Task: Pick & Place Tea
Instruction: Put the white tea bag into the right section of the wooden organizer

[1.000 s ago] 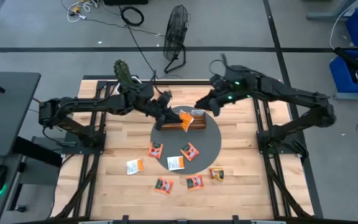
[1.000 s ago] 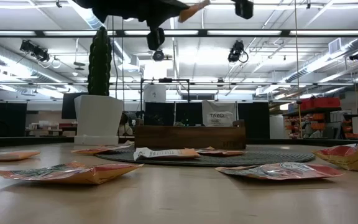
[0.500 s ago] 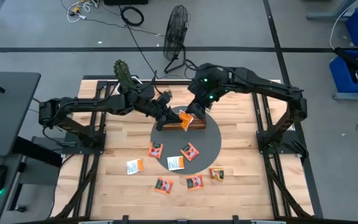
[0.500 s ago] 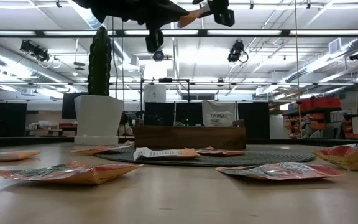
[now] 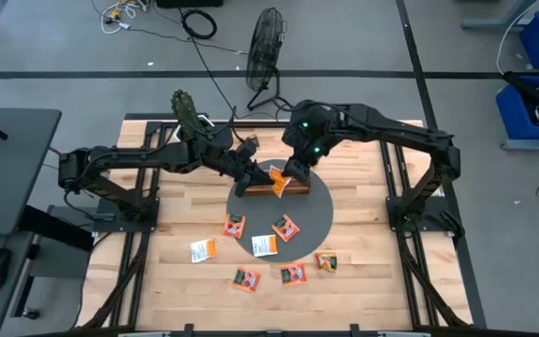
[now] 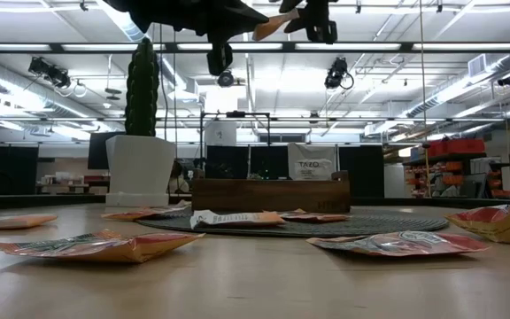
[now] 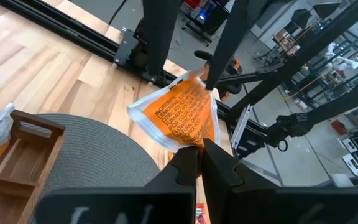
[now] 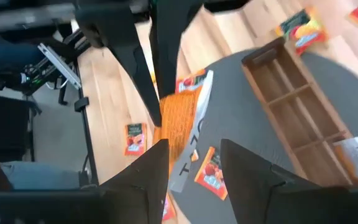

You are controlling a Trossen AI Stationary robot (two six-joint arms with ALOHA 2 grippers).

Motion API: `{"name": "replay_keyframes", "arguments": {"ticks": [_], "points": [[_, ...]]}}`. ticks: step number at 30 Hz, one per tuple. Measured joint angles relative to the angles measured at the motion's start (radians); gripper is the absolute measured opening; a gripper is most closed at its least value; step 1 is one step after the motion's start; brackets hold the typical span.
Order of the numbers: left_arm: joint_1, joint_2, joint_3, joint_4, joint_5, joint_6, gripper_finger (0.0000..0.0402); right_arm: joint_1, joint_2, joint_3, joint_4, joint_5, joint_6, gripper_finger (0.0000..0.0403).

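**Orange tea sachet held between two hands above the wooden tray**

The left hand (image 5: 268, 180) is clamped on an orange tea sachet (image 7: 182, 117), its two dark fingers (image 7: 188, 163) pressed together on one corner of the packet. The sachet hangs in the air over the round dark grey mat (image 5: 318, 217), just above the brown wooden slotted tray (image 5: 288, 190). Its printed face carries several lines of dark capital lettering, too small to read.

The right hand (image 5: 293, 171) sits just on the far right of the same sachet, with its fingers (image 8: 248, 168) apart and the packet's edge lying between them. Whether they touch the paper cannot be told.

In the low view the tray (image 6: 271, 195) stands on the mat, and in it a pale sachet reads "TAZO" (image 6: 308, 166). A white planter with a tall green cactus (image 6: 141, 87) stands at the far left of the surface (image 5: 167, 271).

The remaining tea sachets lie flat, except the one in the tray. Two orange ones (image 5: 235, 226) (image 5: 285, 227) and a white one (image 5: 265, 245) rest on the near part of the mat. On the bare wood nearer still lie a white-and-orange sachet (image 5: 202, 250), two orange ones (image 5: 246, 279) (image 5: 293, 274), and a crumpled one (image 5: 326, 262) to the right.
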Motion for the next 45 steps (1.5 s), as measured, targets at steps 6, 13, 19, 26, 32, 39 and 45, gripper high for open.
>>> {"name": "replay_keyframes", "arguments": {"ticks": [6,13,19,26,32,39,45], "points": [[0.000,0.000,0.000,-0.001,0.000,0.000,0.0012,0.000,0.006,-0.003,0.018,-0.006,-0.004,0.0147],[0.000,0.000,0.000,-0.004,0.000,0.000,0.0007,0.000,0.008,-0.003,0.013,-0.029,-0.018,0.0063],[0.000,0.000,0.000,-0.014,0.000,0.011,0.0014,0.000,0.008,-0.003,0.014,-0.031,-0.023,0.0012],[0.000,0.000,0.001,-0.018,-0.005,0.052,0.0022,0.000,-0.009,-0.003,0.016,-0.030,-0.042,0.0003],[0.000,0.000,0.003,-0.023,-0.032,0.053,0.0036,-0.004,-0.036,-0.003,0.004,-0.019,-0.057,0.0001],[0.000,0.000,0.000,-0.053,-0.051,0.087,0.0041,-0.004,-0.078,-0.003,-0.011,0.038,-0.083,0.0001],[0.002,0.000,0.000,-0.152,-0.121,0.111,0.0034,-0.004,-0.108,-0.003,-0.065,0.130,-0.172,0.0000]]}}
